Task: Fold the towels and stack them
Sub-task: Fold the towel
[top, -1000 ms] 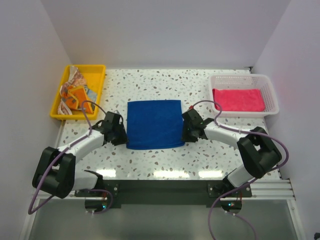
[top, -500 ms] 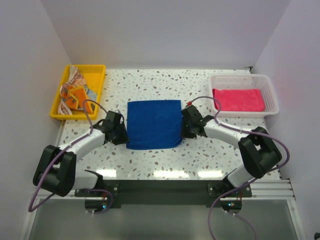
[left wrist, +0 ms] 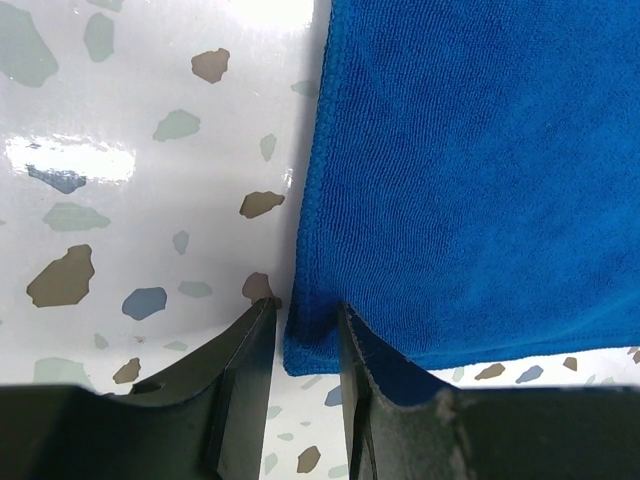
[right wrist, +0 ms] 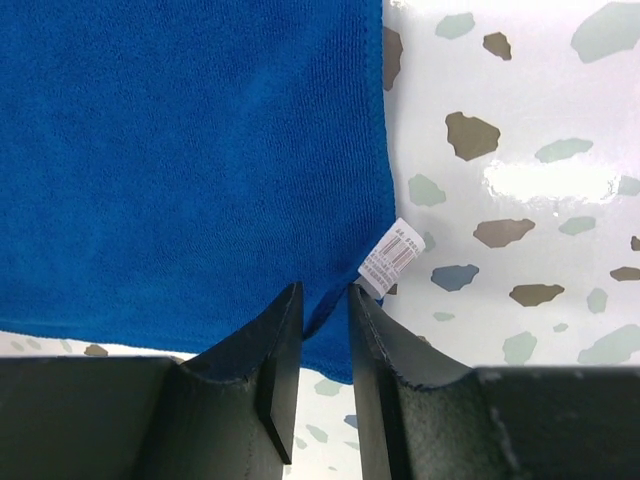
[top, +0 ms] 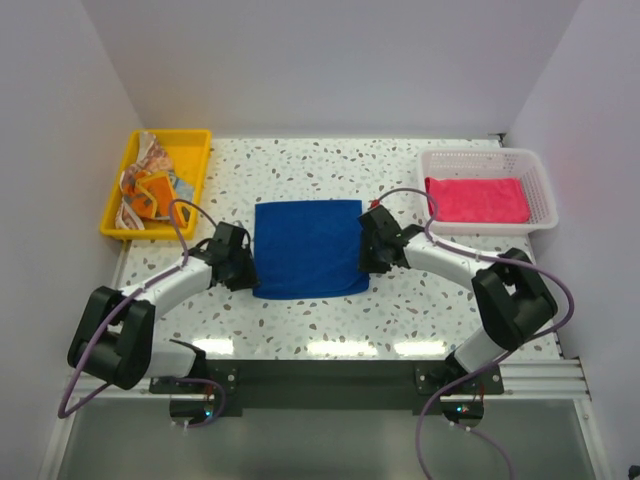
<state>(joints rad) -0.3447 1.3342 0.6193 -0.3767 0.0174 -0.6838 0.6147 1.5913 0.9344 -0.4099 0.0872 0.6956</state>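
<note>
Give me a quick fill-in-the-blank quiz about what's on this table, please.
The left end effector and right end effector are each at a ___ of the blue towel.
The pink towel lies in the white basket, on the ___ arm's side.
The orange towels lie crumpled in a ___ tray.
Missing words: corner; right; yellow.

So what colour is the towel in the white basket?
Hot pink towel, best from the top view.
</note>
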